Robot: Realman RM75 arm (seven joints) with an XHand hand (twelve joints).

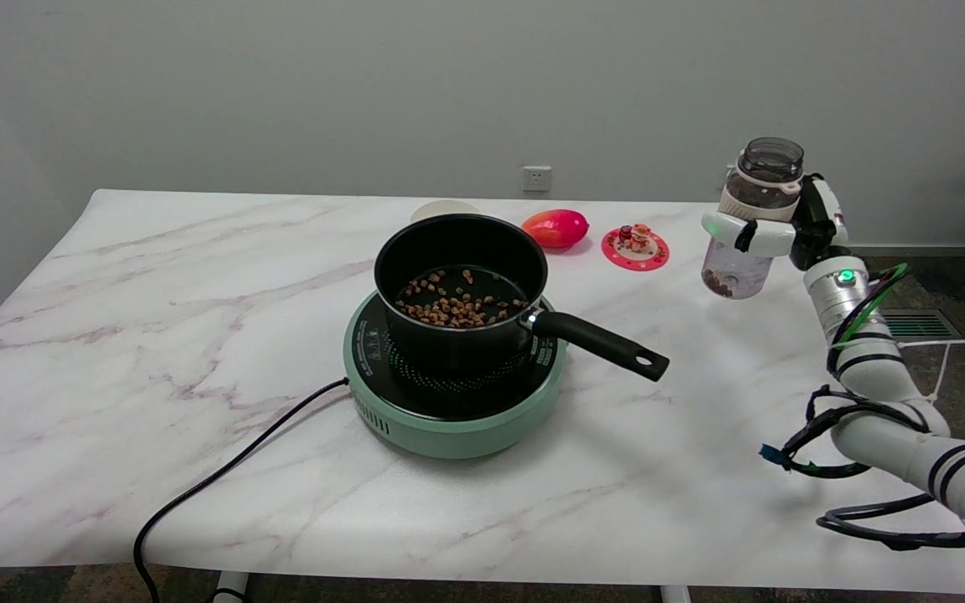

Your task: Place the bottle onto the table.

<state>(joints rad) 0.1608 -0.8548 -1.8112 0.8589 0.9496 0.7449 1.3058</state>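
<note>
I have the bottle (749, 219) wrapped in the right hand (776, 228), the fingers (746, 235) curled round its middle so the clear body shows below them and the dark cap above. It stands close to upright, with a few brown bits settled in its base, and it hangs in the air over the right end of the bench (156, 276), well apart from the black pot (461, 289) on the green hotplate (449, 402). I judge the carry to be nearly done and the set-down the step in hand. Next I need to lower the bottle straight down onto bare marble, keep it level until its base sits flat, then loosen the fingers and back away sideways, clear of the pot's handle (604, 343).
</note>
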